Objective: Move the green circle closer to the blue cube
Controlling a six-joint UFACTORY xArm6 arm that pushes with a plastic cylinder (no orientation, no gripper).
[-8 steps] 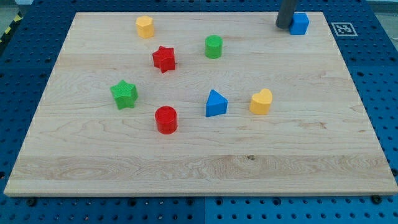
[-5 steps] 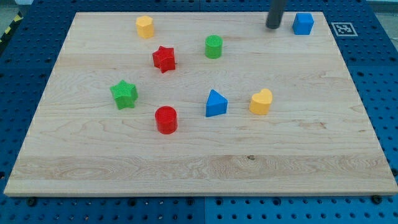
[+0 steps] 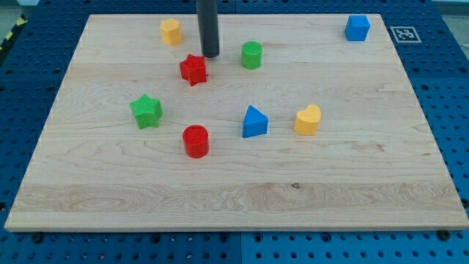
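Note:
The green circle (image 3: 251, 55) stands on the wooden board in the upper middle of the view. The blue cube (image 3: 356, 27) sits near the board's top right corner, far to the right of it. My tip (image 3: 210, 55) rests on the board just left of the green circle, with a gap between them, and just above and to the right of the red star (image 3: 193, 70).
A yellow block (image 3: 171, 31) stands at the top left. A green star (image 3: 146, 111) and a red circle (image 3: 196, 141) lie at the lower left. A blue triangle (image 3: 254, 122) and a yellow heart (image 3: 308, 119) lie in the middle. The board's top edge (image 3: 293, 15) is close.
My tip has slid left from beside the blue cube at the top right to just left of the green circle. The blue cube has moved slightly to the right; no other block has moved.

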